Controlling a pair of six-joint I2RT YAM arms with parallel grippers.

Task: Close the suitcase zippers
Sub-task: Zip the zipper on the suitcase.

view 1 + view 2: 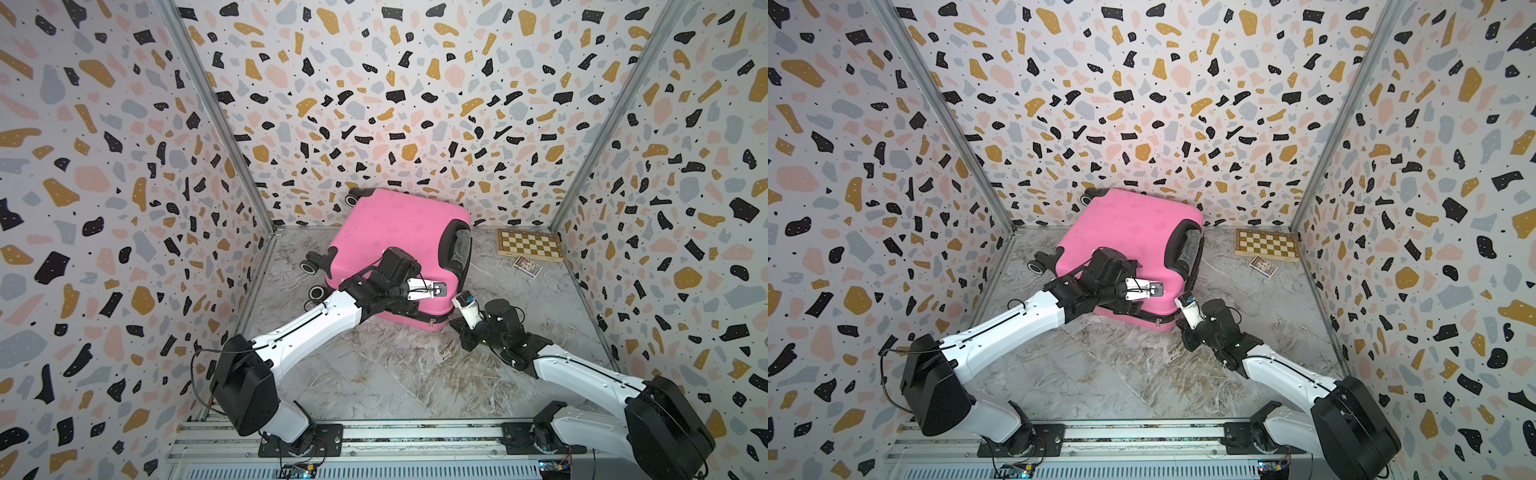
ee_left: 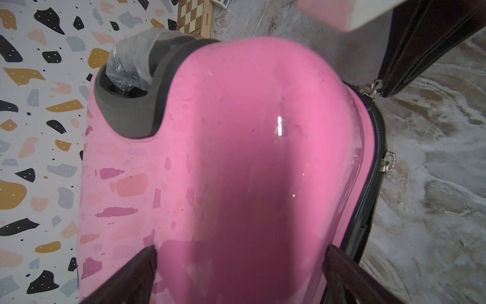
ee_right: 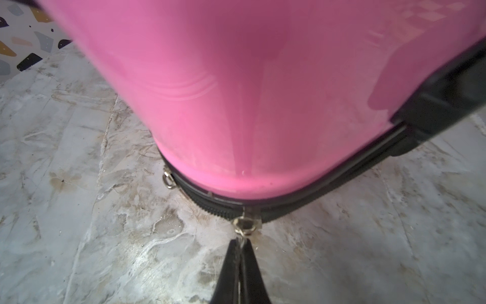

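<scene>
1. The right gripper (image 3: 240, 243) has its two black fingers (image 3: 226, 276) pressed tight together. They pinch the thin tab of a zipper pull (image 3: 246, 223), and the pull's metal ring sits just past the fingertips.
2. That pull rides on the black zipper (image 3: 210, 204), which curves round the low corner of the suitcase (image 1: 395, 232) straight ahead of these fingers.
3. A second pull (image 3: 168, 180) hangs from the same zipper a little further along from the pinched one, and nothing touches it.
4. The left gripper (image 2: 240, 248) has its fingers (image 2: 126, 276) spread wide, one on each side of the rounded pink shell. I cannot tell whether they touch it.
5. The suitcase lies on the marble floor (image 1: 395, 374) with a broad side up. Its near corner meets the right fingers, its top is under the left fingers, and its far end is by the back wall.
6. Beyond the left fingers is the black handle (image 2: 136, 68), wrapped in clear plastic.
7. Black wheels (image 1: 309, 266) stick out on the side of the suitcase away from the right fingers.
8. Well beyond both pairs of fingers and apart from the suitcase, a chessboard (image 1: 530, 245) lies on the floor with a small box (image 1: 527, 266) just beside it.
</scene>
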